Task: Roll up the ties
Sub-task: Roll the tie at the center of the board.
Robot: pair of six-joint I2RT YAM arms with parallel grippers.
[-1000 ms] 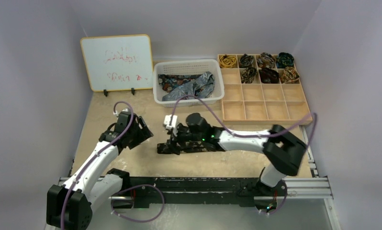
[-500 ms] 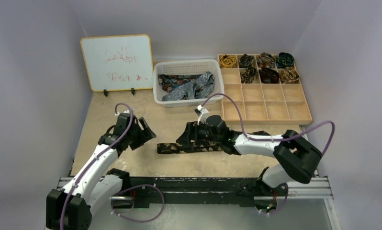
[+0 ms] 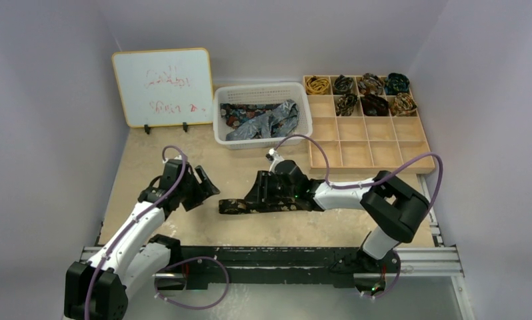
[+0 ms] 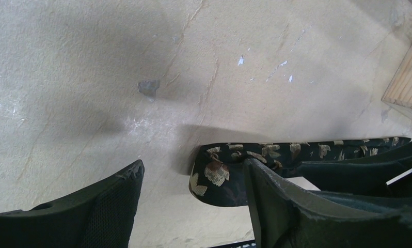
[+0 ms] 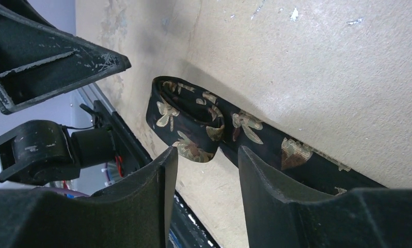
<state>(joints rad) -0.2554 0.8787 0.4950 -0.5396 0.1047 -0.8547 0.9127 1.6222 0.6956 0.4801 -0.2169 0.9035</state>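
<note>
Nearest you, your left hand (image 3: 205, 189) hovers low over the counter (image 3: 170, 157), its fingers spread wide and nothing between them. Just to its right lies the tie (image 3: 231, 207), dark with gold-brown flowers, flat on the counter and stretching off to the right. Its left tip is turned over into a small rolled end (image 5: 186, 121). Your right hand (image 3: 253, 195) sits over the tie just behind that roll. Its fingers are part-way apart, with bare counter showing in the gap, and it grips nothing; the flat strip passes under one finger, though you cannot tell whether they touch. Farther back, a white basket (image 3: 263, 143) holds loose ties (image 3: 260, 123). To its right, a wooden tray (image 3: 370, 153) carries seven rolled ties (image 3: 373, 103) in its far compartments. A whiteboard (image 3: 162, 87) stands at the far left.
</note>
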